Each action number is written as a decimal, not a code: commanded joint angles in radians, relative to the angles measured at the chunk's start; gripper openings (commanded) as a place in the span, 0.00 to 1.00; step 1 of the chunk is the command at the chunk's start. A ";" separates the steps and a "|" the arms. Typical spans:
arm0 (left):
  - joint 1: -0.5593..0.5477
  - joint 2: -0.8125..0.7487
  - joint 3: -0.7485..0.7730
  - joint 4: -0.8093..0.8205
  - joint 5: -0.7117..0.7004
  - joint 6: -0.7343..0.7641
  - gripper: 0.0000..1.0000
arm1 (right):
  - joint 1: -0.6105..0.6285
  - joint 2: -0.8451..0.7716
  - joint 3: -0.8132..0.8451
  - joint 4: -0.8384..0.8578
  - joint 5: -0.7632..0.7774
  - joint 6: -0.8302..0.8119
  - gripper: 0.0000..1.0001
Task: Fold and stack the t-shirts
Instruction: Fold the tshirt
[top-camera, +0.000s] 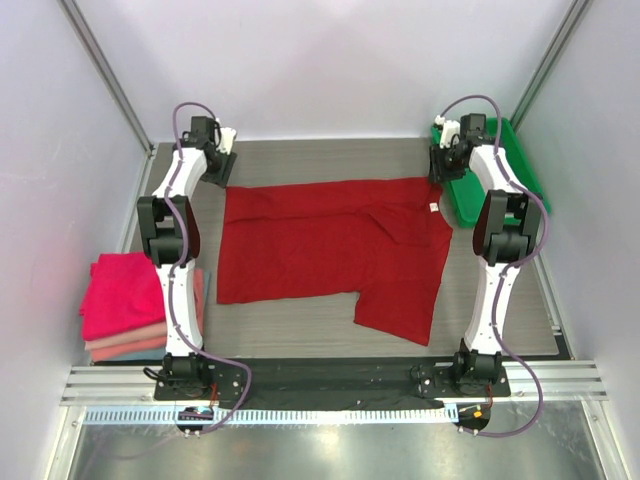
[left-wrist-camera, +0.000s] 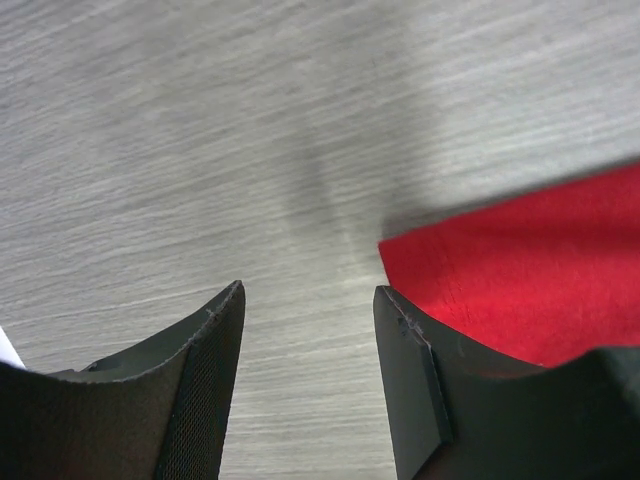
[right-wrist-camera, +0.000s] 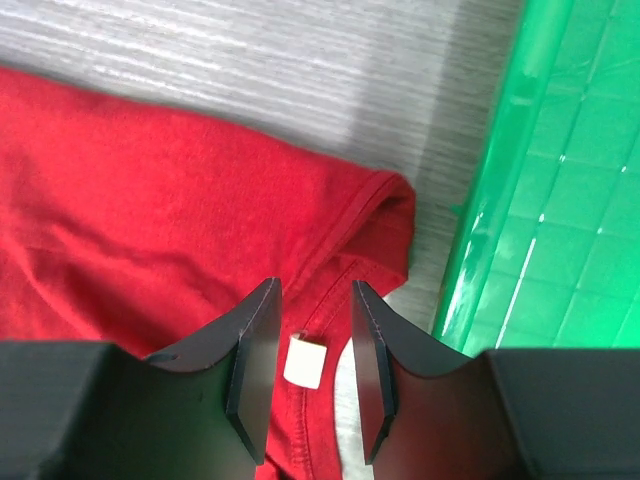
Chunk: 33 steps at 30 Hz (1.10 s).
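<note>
Left wrist shows only a crimson t-shirt (left-wrist-camera: 520, 270) corner beside its pincer (left-wrist-camera: 309, 288).

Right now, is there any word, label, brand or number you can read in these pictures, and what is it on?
None can be read in any view.
White tag at the neck of the red shirt: no print can be made out in the right wrist view, and it is too small from the top view.
Green tray: no markings show.
Folded shirts: no markings show.
</note>
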 joint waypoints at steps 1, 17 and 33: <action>-0.004 -0.002 0.069 0.019 0.018 -0.037 0.56 | 0.007 0.007 0.088 0.015 0.003 -0.013 0.40; -0.004 0.034 0.083 0.019 0.019 -0.039 0.53 | 0.046 0.133 0.184 0.048 0.101 -0.025 0.40; -0.004 -0.007 0.065 0.010 0.059 -0.048 0.48 | 0.062 0.148 0.191 0.092 0.233 -0.010 0.39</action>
